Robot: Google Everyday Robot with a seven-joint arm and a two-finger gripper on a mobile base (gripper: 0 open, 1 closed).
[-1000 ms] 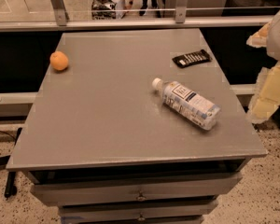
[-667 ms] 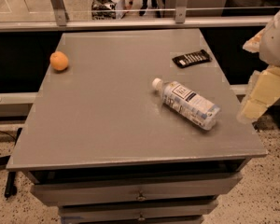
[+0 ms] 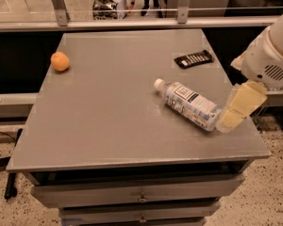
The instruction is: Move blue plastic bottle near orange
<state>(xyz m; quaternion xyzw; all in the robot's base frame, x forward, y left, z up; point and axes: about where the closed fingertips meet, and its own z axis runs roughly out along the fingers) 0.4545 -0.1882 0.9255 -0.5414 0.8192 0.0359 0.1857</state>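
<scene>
One blue plastic bottle (image 3: 191,105) lies on its side on the grey counter (image 3: 108,126), right of the middle. Its long axis runs from 10 o'clock to 4 o'clock, with the white cap at the 10 o'clock end and the base at the 4 o'clock end. The label faces up.

One gripper (image 3: 243,107), pale yellow, hangs at the 4 o'clock end of the bottle, over the counter's right edge. Its lower tip is right at the bottle's base, but whether they touch cannot be told. The bottle lies outside the jaws, off to their 9 o'clock side, and the jaws are parted. The white arm (image 3: 273,55) rises from the gripper toward 1 o'clock.

One orange (image 3: 60,61) sits well apart from the bottle, toward 10 o'clock, near the counter's far left edge. One flat black wrapped snack bar lies at 12 o'clock from the bottle, apart from it. Two drawers (image 3: 142,199) show below the counter's front edge.
</scene>
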